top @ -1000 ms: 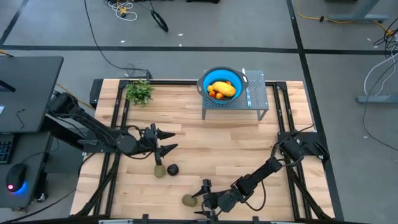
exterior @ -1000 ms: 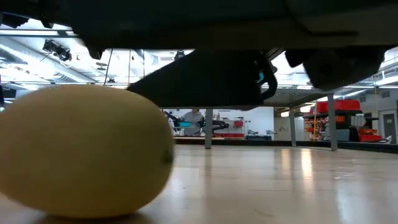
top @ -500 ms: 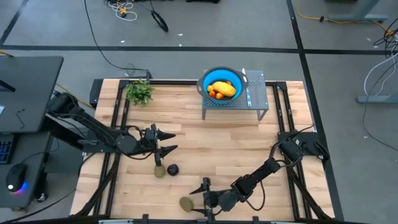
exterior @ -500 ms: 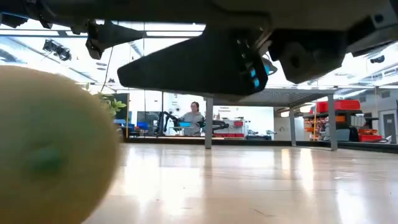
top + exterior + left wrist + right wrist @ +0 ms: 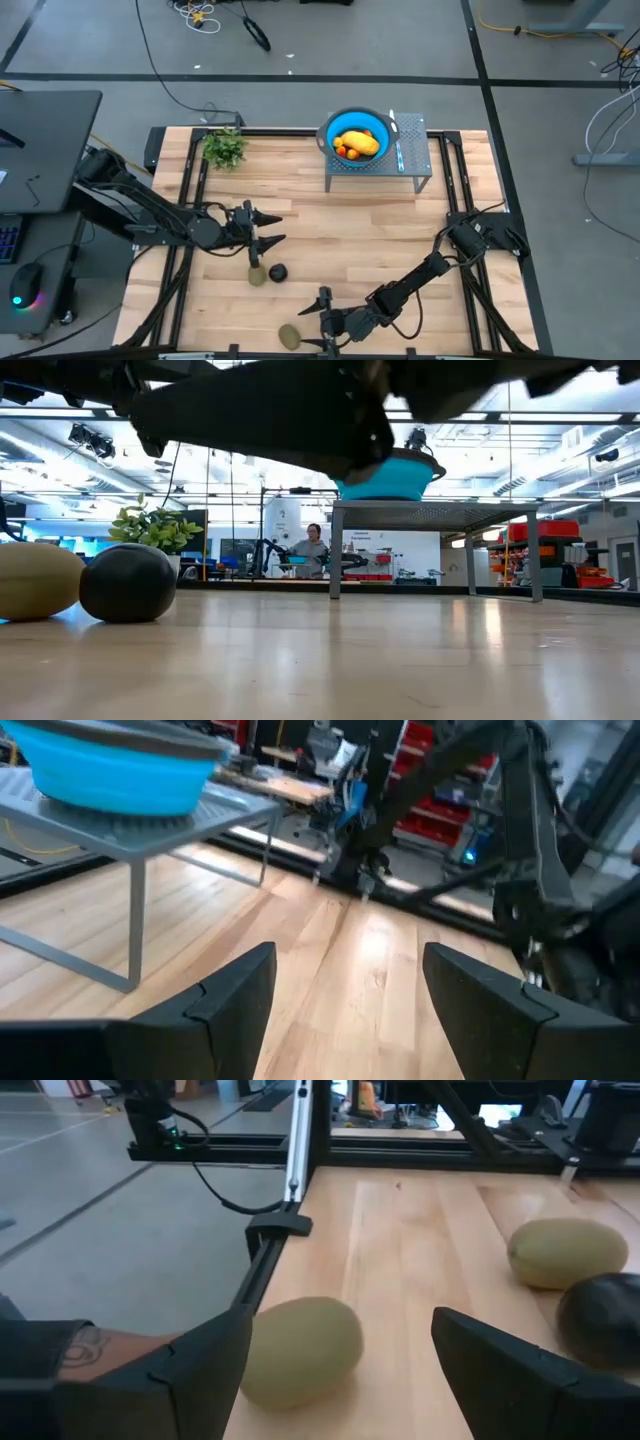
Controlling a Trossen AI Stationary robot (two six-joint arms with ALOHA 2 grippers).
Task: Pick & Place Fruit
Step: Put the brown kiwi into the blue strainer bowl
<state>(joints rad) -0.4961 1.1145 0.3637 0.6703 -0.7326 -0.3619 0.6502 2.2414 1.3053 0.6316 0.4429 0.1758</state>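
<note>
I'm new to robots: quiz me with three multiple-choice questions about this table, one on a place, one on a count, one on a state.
1. Where is the blue bowl?
A. on the grey stand
B. on the floor
C. beside the plant

2. How many green ovals lie on the table?
A. none
B. two
C. four

3. The right end effector is:
A. shut on a fruit
B. open, holding nothing
C. inside the bowl

Answers:
1 A: the bowl sits atop the grey stand.
2 B: one oval beside the black fruit, one oval at the near edge.
3 B: its fingers stand spread, that oval loose ahead.
</note>
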